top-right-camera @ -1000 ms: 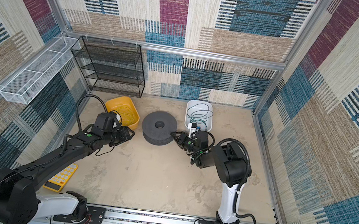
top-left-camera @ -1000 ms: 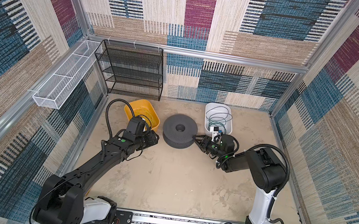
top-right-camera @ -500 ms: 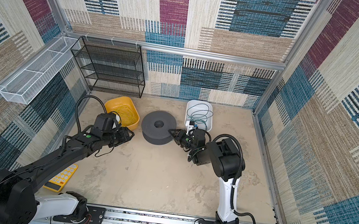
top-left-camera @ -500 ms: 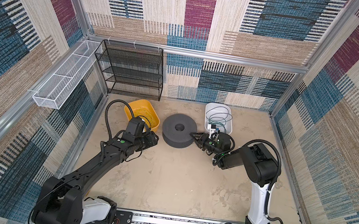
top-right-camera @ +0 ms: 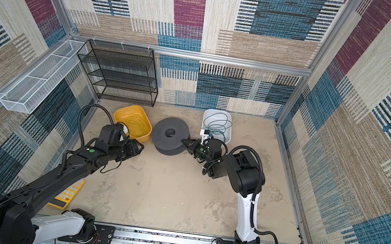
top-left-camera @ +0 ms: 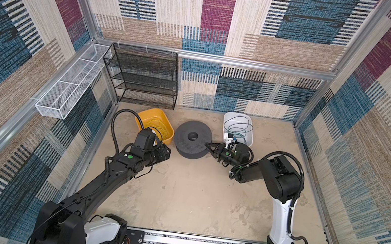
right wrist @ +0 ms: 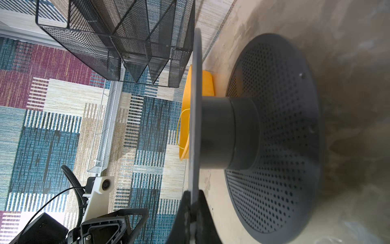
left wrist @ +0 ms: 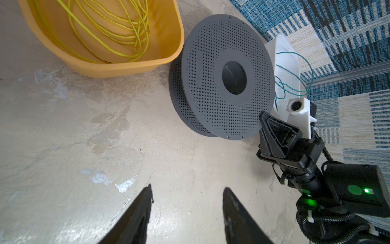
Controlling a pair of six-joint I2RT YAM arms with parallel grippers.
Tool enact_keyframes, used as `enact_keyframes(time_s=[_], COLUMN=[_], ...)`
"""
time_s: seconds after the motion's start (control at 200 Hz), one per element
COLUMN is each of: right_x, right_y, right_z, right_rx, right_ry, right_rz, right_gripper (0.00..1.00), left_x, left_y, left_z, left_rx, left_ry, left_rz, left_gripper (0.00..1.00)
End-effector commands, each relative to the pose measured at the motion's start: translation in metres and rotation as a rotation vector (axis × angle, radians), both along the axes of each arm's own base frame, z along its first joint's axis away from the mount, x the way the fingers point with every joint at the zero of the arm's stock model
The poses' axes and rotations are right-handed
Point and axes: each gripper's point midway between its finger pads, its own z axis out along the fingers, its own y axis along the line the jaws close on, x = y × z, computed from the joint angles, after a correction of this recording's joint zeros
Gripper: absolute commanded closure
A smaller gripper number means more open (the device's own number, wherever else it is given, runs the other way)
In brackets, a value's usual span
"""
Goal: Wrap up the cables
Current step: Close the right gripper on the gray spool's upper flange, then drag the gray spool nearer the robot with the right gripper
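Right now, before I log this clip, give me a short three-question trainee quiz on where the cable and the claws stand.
1. True or false: the right claw is shut on the top rim of the grey perforated plastic spool.
2. Which container holds the thin teal-green cable? A) the yellow plastic tub B) the white plastic tub C) the black wire-mesh shelf rack
3. Fill in: the left claw is open above the floor and holds ____.

Key: 1 true; 2 B; 3 nothing.
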Motion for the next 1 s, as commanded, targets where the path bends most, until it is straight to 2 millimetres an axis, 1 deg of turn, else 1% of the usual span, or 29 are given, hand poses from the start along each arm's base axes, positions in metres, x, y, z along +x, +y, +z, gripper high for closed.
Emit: enact_keyframes(time_s=[0.0,0.14,0.24,0.336,0.501,0.601,0.711,0.761,0.866,0.997], right_x=[-0.007,-0.025,-0.044,-0.067,-0.107,-0.132,-0.159,-0.172,-0.193,-0.21], right_y=[0.0,-0.005,-0.008,-0.012,-0.025,-0.035,-0.047,-0.053,-0.063,-0.073], right_z=[0.02,0.032,0.043,0.051,0.058,0.055,0.043,0.038,0.035,0.031], right_rx=[0.027,0.044,0.057,0.08,0.093,0.08,0.051,0.041,0.033,0.015], right_ry=[-0.068,-0.071,-0.077,-0.075,-0.075,-0.063,-0.036,-0.03,-0.02,-0.011], right_rz=[0.017,0.034,0.067,0.112,0.143,0.151,0.15,0.147,0.138,0.12], right_gripper=[1.0,1.0,1.0,1.0,1.0,1.0,1.0,1.0,1.0,1.0], left_x=[-0.002,-0.001,-0.001,0.0,-0.001,-0.002,-0.003,-0.004,-0.007,-0.012], left_y=[0.003,0.005,0.005,0.003,0.0,-0.003,-0.009,-0.013,-0.025,-0.034], left_z=[0.002,0.008,0.015,0.022,0.024,0.022,0.018,0.012,0.003,-0.01], left_rx=[0.026,0.035,0.038,0.032,0.014,-0.009,-0.046,-0.064,-0.104,-0.108], left_ry=[-0.012,-0.026,-0.037,-0.05,-0.053,-0.048,-0.035,-0.021,-0.005,0.01], left_rz=[-0.005,-0.004,-0.01,-0.02,-0.028,-0.033,-0.047,-0.059,-0.102,-0.123], left_gripper=[0.44,0.44,0.44,0.44,0.44,0.44,0.44,0.44,0.44,0.45])
